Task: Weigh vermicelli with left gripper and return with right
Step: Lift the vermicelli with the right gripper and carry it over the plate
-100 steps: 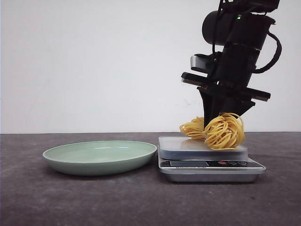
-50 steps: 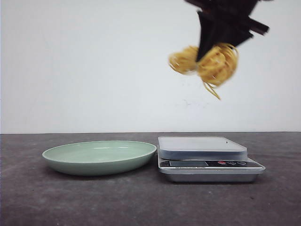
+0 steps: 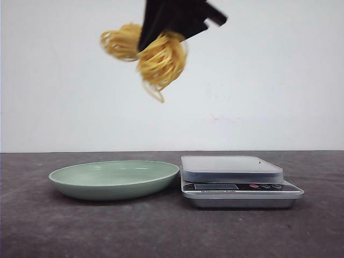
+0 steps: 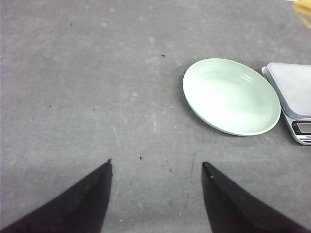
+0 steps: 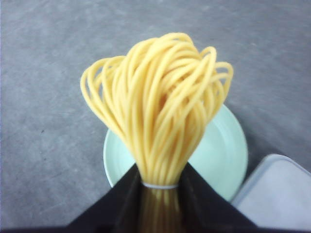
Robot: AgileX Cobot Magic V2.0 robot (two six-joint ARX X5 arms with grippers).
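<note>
Lifted clear of the scale point(image 3: 232, 180), the vermicelli point(image 3: 156, 56) has travelled leftward and now hangs high above the green plate point(image 3: 114, 180) on the table point(image 3: 172, 231). We see the right gripper point(image 5: 160, 187) clamped on the bundle at its tied band; the left gripper point(image 4: 155, 167) stands spread apart and holds nothing. We judge the strands light, springy and brittle, best held at the band.
</note>
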